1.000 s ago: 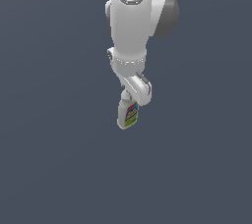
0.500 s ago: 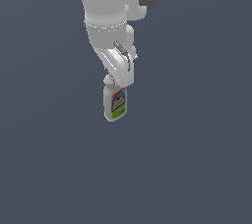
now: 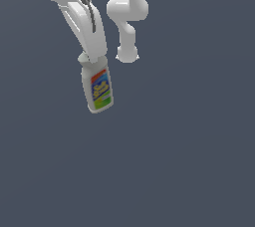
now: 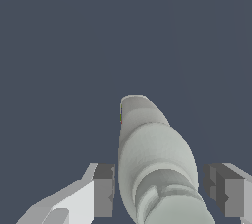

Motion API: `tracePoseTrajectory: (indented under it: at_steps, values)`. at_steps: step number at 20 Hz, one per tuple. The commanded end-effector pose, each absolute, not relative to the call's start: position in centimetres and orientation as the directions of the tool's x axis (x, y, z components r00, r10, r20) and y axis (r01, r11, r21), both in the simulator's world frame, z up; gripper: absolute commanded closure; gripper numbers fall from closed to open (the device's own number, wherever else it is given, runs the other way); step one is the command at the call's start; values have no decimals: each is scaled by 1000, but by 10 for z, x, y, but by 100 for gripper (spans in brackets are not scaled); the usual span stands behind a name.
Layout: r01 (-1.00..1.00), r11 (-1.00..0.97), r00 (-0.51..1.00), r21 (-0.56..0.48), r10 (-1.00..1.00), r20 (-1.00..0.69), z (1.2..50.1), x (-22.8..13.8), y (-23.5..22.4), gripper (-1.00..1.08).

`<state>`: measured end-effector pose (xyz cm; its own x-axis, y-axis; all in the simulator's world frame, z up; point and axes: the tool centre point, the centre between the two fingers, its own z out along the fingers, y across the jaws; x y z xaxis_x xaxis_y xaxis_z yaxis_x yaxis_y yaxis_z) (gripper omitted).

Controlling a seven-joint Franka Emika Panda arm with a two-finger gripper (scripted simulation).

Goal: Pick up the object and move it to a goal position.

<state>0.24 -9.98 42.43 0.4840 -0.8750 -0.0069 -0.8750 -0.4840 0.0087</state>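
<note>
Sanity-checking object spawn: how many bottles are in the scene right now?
1. The white plastic bottle hangs label-out just below the gripper in the exterior view; the wrist view shows it between the fingers. Nothing else visible.

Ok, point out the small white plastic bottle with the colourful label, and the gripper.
Small white plastic bottle (image 3: 100,89): exterior view, on its colourful label.
Gripper (image 4: 160,193): wrist view, midway between its grey fingertips, on the bottle's neck.

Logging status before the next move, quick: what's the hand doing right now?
Hand: closed on the bottle, which hangs tilted below it.
</note>
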Motion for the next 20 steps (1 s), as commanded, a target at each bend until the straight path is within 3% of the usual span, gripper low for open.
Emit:
tracePoseTrajectory:
  at_steps: [1,20]
  values:
    - [-874,-485,485,0,-874,0,449,4,-111,108]
    - [-874,-485,485,0,-874,0,513,11,-154,108]
